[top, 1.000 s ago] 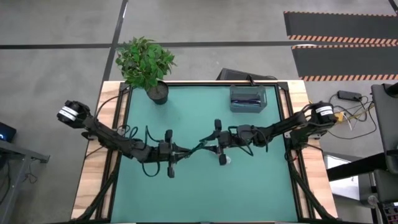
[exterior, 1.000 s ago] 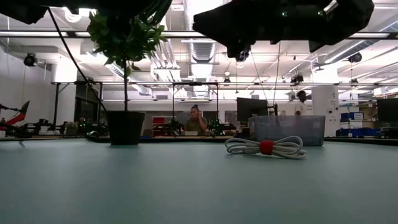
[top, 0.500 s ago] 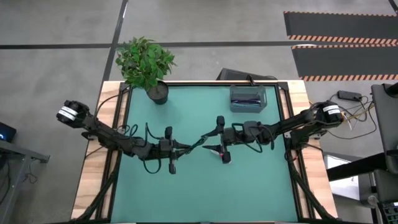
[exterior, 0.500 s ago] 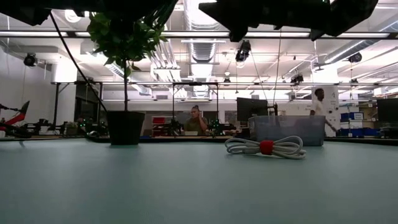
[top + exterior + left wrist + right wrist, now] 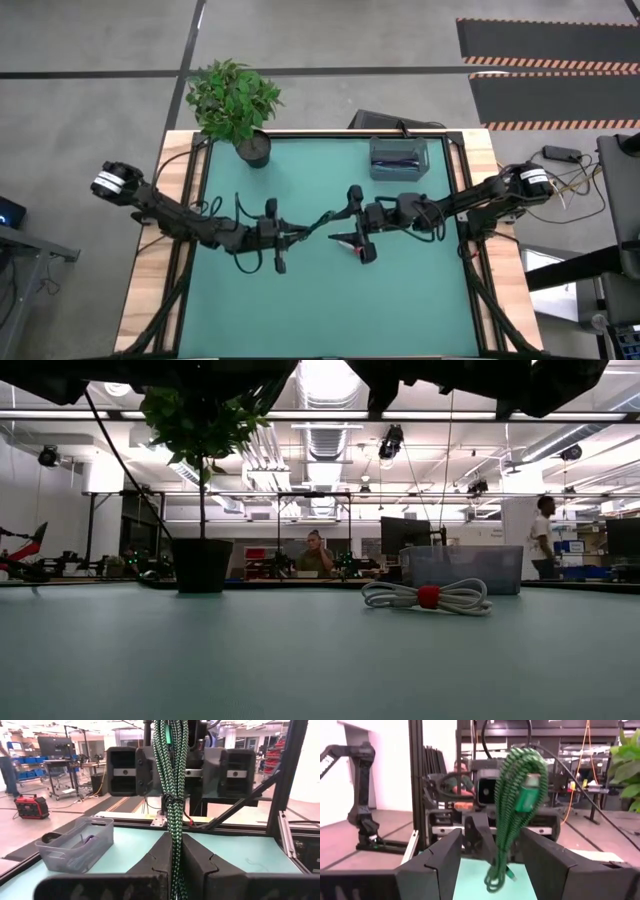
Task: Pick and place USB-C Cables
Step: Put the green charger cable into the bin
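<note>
A dark green braided cable bundle (image 5: 172,780) sticks out of my shut left gripper (image 5: 174,870) above the table's middle (image 5: 305,237). Its free looped end (image 5: 517,805) reaches into the gap of my open right gripper (image 5: 492,865), which faces the left one (image 5: 340,228); its fingers stand on either side without touching. A white cable with a red tie (image 5: 428,597) lies flat on the green mat beneath the right arm. A clear bin (image 5: 398,158) holds blue and purple cables. My left gripper pinches the green cable bundle between its two fingers at one end (image 5: 175,851), below the bundle's tie. The fingers come level from the table's left, and the bundle runs on along them. It is lifted clear of the mat and points toward the right gripper.
A potted plant (image 5: 238,105) stands at the mat's far left corner. The clear bin (image 5: 75,845) sits by the far edge, right of the middle. Wooden borders and black frame rails edge the mat (image 5: 300,310), which is bare along its near side. People move in the room beyond.
My right arm has risen and drawn back a little toward the table's right. My left gripper has moved slightly toward the far edge, still holding the green cable, whose free end now points more toward the far edge. The white cable has stayed in place.
</note>
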Available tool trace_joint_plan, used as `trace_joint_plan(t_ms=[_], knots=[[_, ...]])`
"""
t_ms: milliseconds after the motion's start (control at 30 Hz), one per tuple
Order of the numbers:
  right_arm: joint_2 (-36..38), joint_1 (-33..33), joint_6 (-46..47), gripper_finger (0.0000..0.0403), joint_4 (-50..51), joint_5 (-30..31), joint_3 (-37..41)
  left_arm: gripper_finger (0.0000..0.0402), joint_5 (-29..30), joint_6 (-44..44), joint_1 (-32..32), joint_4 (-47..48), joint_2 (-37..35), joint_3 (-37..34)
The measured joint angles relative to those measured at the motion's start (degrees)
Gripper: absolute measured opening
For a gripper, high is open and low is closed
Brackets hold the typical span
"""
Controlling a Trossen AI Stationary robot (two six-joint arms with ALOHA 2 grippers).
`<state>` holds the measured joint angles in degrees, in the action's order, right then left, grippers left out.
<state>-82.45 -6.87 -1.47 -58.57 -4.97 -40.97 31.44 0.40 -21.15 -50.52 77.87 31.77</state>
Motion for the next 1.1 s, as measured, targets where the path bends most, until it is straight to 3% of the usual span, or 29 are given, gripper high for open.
trace_joint_plan(t_ms=[367,567,867,1100], knots=[[-0.1,0.0,-0.5,0.0189,-2.5,5.1,0.0,0.0009,-0.1,0.5,0.6,-2.7,0.0,0.1],[-0.3,0.0,0.0,0.0189,-3.9,5.2,-1.0,0.0009,-0.5,0.4,1.1,-3.7,0.5,0.6],[-5.1,-0.1,-2.1,0.0189,-3.9,3.0,-6.6,0.0009,-2.3,3.0,2.0,-13.5,7.5,2.1],[-4.9,-0.1,-2.5,0.0144,-3.9,3.0,-6.7,0.0009,-2.3,3.0,2.0,-14.9,7.7,1.4]])
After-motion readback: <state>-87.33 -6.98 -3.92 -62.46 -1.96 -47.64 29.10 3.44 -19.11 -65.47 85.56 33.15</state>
